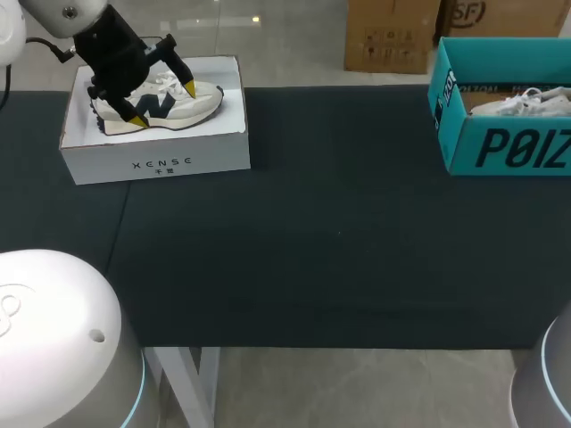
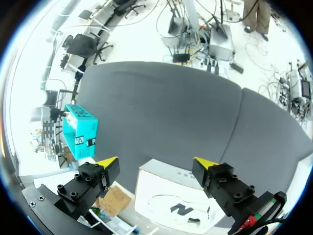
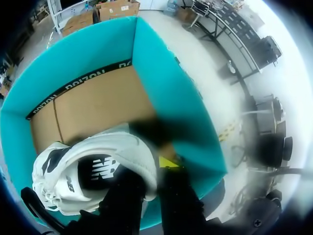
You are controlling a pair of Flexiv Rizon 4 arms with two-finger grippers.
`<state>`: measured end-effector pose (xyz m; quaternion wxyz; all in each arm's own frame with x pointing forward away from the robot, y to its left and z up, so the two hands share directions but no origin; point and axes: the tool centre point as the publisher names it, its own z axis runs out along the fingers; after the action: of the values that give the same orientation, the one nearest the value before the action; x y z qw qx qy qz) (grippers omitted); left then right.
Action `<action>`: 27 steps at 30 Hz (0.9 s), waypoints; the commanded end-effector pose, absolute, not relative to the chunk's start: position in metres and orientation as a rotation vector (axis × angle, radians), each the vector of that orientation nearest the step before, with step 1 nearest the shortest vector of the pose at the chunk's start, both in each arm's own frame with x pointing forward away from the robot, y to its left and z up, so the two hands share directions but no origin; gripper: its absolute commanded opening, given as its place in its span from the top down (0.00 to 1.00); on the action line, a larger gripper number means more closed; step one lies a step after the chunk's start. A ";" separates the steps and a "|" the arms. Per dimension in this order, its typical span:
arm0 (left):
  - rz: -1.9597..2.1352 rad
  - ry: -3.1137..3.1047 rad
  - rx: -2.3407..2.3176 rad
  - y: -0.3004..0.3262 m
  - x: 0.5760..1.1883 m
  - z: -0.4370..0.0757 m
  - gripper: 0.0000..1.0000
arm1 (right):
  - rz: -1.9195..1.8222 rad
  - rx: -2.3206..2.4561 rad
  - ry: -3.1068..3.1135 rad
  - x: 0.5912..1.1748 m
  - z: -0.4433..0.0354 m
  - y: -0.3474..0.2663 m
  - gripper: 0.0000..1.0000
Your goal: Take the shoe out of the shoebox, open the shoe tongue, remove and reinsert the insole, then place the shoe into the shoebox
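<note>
Late now, by the look of it. Table point(image 1: 339, 232) carries the white shoebox point(image 1: 156, 160); teal shoebox point(image 1: 500, 147) stands well apart from it. Navy-marked shoe point(image 1: 203, 100) lies inside the white shoebox, left gripper point(image 1: 164, 105) spread open just above. White shoe point(image 3: 98, 161) sits in the teal one, right gripper point(image 3: 152, 169) pinching its heel. Tongue and insole done, return under way.

We're in a robotics lab, folks, at a test bench by the look of it. There's one long dark table point(image 1: 339, 267), and the black left arm point(image 1: 116, 49) hangs over it with its yellow-tipped left gripper point(image 1: 164, 104). Two shoeboxes are set out like props: a white box point(image 1: 152, 165) at one end, a teal box point(image 1: 500, 147) at the other, well apart.
</note>
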<state>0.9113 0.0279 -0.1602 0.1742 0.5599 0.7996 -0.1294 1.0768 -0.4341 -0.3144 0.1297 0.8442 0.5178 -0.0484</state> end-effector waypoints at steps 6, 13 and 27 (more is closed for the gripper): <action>-0.364 2.269 1.590 0.028 0.912 -0.160 0.00 | -0.120 2.437 1.515 1.072 -0.344 -0.437 1.00; -0.364 2.269 1.590 0.028 0.912 -0.160 0.00 | -0.123 2.462 1.517 1.070 -0.354 -0.436 1.00; -0.364 2.269 1.590 0.028 0.912 -0.160 0.00 | -0.085 2.491 1.485 1.073 -0.319 -0.432 0.00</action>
<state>0.9113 0.0279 -0.1602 0.1742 0.5599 0.7997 -0.1294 1.0753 -0.4326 -0.3340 0.1212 0.8523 0.5080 -0.0281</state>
